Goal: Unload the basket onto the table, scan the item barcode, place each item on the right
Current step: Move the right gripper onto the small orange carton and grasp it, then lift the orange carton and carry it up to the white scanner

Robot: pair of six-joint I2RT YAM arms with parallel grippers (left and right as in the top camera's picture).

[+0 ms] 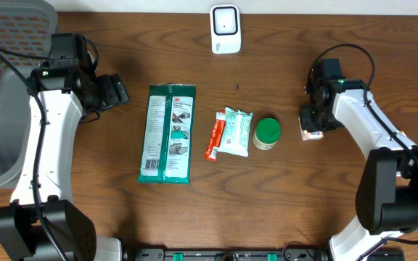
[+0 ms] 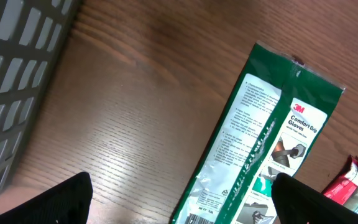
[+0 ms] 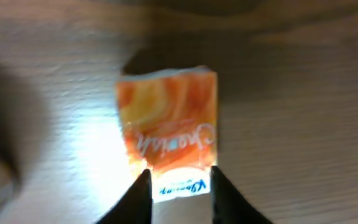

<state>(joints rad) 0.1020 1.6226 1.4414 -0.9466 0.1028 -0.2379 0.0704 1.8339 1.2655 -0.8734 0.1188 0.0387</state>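
A small orange and white packet lies on the wooden table at the right, also seen from overhead. My right gripper points down over it, and its two dark fingers press against the sides of the packet's white end. The white barcode scanner stands at the table's far edge, in the middle. My left gripper hovers open at the far left, with nothing between its fingers. In the left wrist view that left gripper looks down on the green glove pack.
In a row mid-table lie the green glove pack, a red stick packet, a teal wipes pack and a green-lidded jar. A grey slatted basket stands past the left edge.
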